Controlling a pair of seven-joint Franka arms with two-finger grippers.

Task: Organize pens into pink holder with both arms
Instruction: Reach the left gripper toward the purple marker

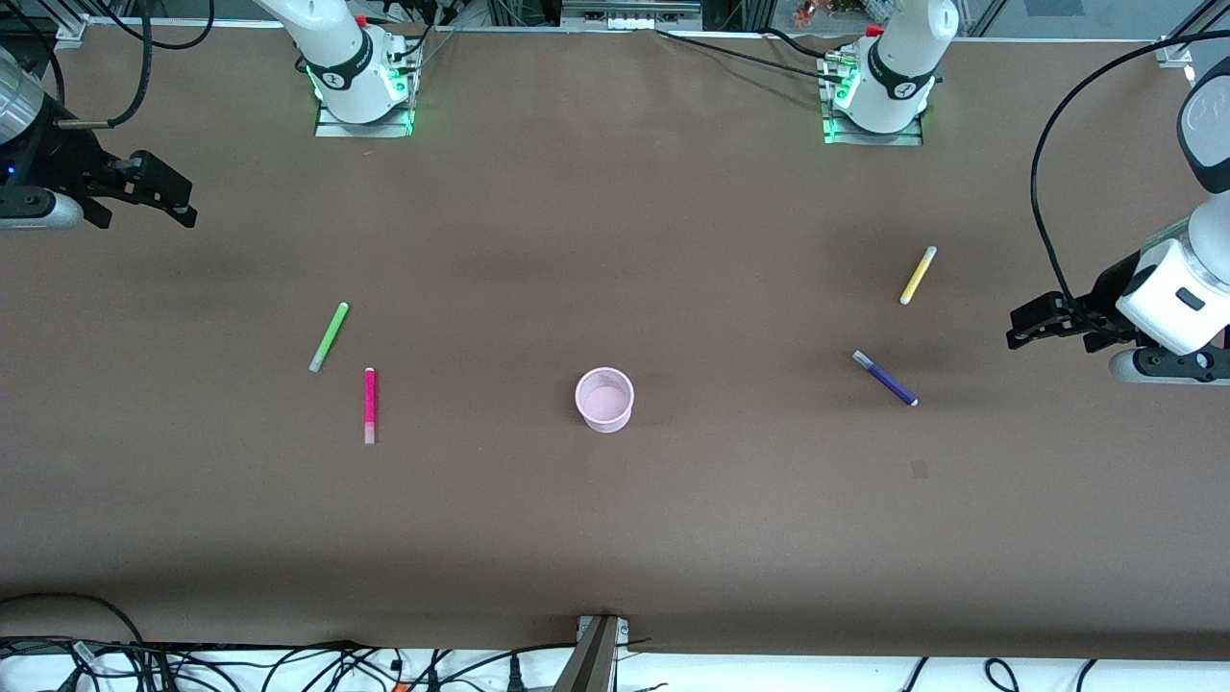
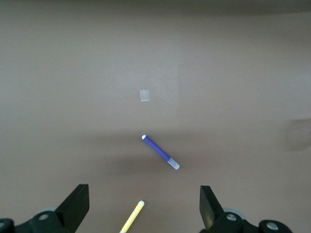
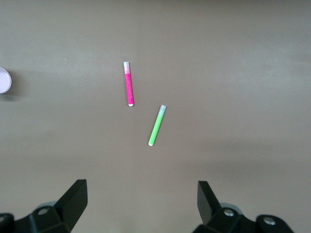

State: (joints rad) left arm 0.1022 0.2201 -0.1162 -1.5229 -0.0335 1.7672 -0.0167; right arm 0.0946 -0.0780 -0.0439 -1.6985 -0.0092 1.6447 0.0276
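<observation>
Pink holder (image 1: 604, 399) empty mid-table – green pen (image 1: 329, 336) and pink pen (image 1: 370, 405) at its 9 o'clock, yellow pen (image 1: 918, 275) and purple pen (image 1: 885, 378) at its 3 – right gripper (image 1: 159, 197) and left gripper (image 1: 1033, 325) both spread wide and holding nothing, probably one pair of pens per arm.

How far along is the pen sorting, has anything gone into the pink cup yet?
Nothing is done yet: the pink holder stands empty. All four pens lie flat on the table: green pen and magenta pen toward the right arm's end, yellow pen and purple pen toward the left arm's end. Nothing is in hand: the left gripper and right gripper hover open at the table's ends.
</observation>
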